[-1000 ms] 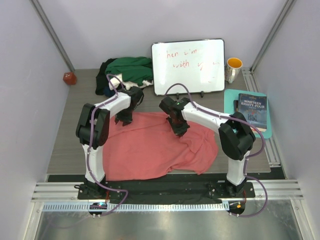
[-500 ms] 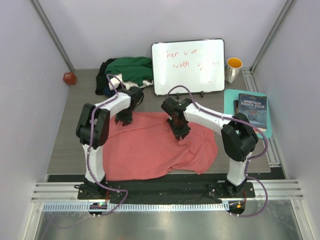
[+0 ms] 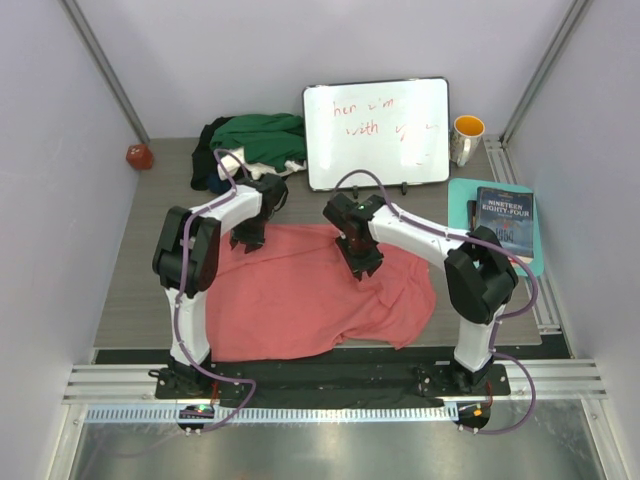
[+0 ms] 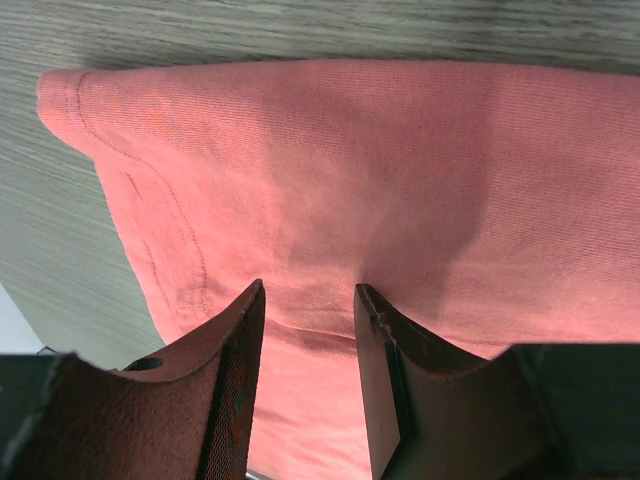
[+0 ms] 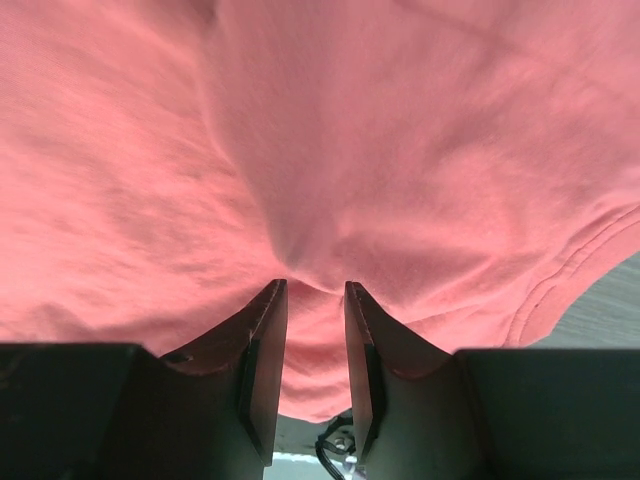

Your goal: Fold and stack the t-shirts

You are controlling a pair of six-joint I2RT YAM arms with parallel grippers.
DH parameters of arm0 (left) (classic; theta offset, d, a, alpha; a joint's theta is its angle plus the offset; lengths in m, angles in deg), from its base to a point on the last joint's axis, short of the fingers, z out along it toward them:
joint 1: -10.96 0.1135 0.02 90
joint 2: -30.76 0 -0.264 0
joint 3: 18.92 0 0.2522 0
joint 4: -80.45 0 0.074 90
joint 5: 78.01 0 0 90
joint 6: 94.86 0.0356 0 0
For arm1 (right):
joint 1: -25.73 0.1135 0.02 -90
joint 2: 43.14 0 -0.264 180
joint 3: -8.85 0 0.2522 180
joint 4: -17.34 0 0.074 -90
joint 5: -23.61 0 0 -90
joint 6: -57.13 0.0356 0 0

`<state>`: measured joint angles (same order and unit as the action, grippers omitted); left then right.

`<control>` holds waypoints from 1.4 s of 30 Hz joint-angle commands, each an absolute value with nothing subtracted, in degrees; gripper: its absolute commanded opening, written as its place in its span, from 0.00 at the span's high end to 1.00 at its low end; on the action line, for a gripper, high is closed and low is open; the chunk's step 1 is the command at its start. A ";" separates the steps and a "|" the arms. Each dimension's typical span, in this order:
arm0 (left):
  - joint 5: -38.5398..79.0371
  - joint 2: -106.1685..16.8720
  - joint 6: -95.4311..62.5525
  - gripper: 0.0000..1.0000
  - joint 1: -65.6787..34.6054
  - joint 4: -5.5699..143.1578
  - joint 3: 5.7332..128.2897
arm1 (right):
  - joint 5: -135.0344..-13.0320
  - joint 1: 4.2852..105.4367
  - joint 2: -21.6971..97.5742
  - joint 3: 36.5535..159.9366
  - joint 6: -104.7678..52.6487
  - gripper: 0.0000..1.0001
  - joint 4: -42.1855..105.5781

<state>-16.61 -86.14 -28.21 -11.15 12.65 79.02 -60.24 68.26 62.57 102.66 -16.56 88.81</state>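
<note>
A salmon-pink t-shirt (image 3: pixel 300 300) lies spread and rumpled across the middle of the table. My left gripper (image 3: pixel 250 236) hangs over its far left corner, by the hemmed edge (image 4: pixel 150 210). In the left wrist view that gripper (image 4: pixel 310 292) is open, with pink cloth lying flat below the gap. My right gripper (image 3: pixel 361 262) is over the shirt's far middle. It (image 5: pixel 314 287) is open too, its tips against a small raised pucker of cloth (image 5: pixel 300 255). The other t-shirts sit in a heap at the back left: dark green (image 3: pixel 262 135), white (image 3: pixel 234 163) and black (image 3: pixel 208 152).
A white board (image 3: pixel 378 130) with red writing leans at the back. An orange-lined mug (image 3: pixel 467 138) stands to its right. A book (image 3: pixel 504 222) lies on a teal tray (image 3: pixel 465 193) at the right edge. A red object (image 3: pixel 139 156) sits at the back left.
My right gripper's jaws have parted, letting go of the pink cloth, and the hand has edged slightly right. The left arm has not moved.
</note>
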 commanded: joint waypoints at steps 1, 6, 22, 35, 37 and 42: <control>-16.58 -86.49 -27.71 0.58 -11.27 12.11 80.36 | -59.10 68.27 59.59 109.26 -18.11 0.64 89.02; -16.58 -86.58 -27.62 0.59 -11.54 12.02 80.36 | -59.80 69.32 63.02 114.89 -19.07 0.64 90.87; -16.58 -86.75 -27.54 0.59 -11.54 12.02 80.36 | -61.12 70.12 71.29 115.86 -20.65 0.64 87.18; -16.75 -86.84 -27.45 0.59 -11.62 12.02 80.36 | -61.56 70.12 75.51 114.98 -21.18 0.63 85.42; -16.67 -86.93 -27.36 0.59 -11.62 12.02 80.36 | -61.73 70.12 75.77 114.46 -21.10 0.63 85.07; -16.67 -86.93 -27.36 0.59 -11.62 12.02 80.36 | -61.82 70.12 75.86 112.97 -21.27 0.75 84.01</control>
<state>-16.61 -86.52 -28.13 -11.41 12.63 79.02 -61.33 69.92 76.21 113.77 -20.69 85.32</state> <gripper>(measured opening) 0.408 0.313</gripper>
